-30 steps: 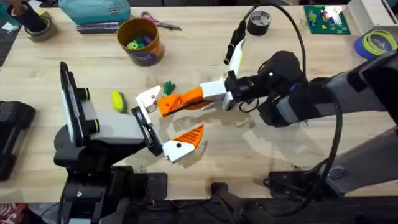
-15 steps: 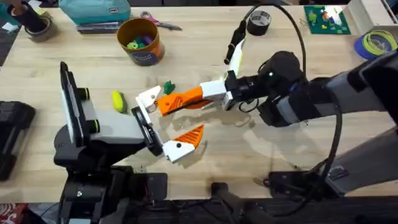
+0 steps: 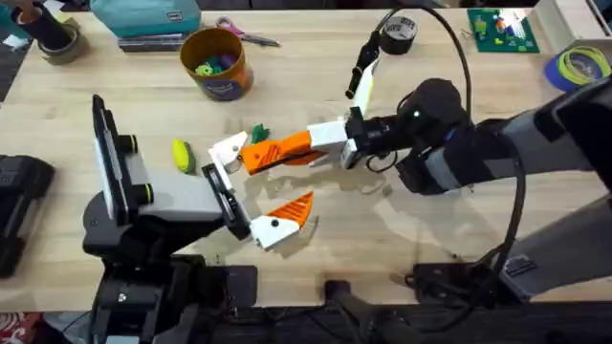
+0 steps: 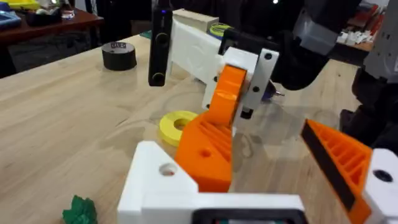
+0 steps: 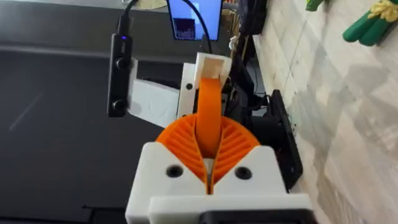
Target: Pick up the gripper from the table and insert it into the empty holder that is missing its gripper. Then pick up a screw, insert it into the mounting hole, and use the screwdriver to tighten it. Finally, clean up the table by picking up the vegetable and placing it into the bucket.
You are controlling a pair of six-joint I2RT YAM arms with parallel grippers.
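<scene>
The overhead camera looks down and forward over the whole surface (image 3: pixel 430 57) from above the arm bases. The left wrist camera sits very near the white holder (image 4: pixel 155 186) and faces across the wood toward the right arm. The right wrist camera, equally close, looks along its tool (image 5: pixel 208 168) back at the left arm. Each view shares the orange gripper (image 3: pixel 277 150) at the holder.
</scene>
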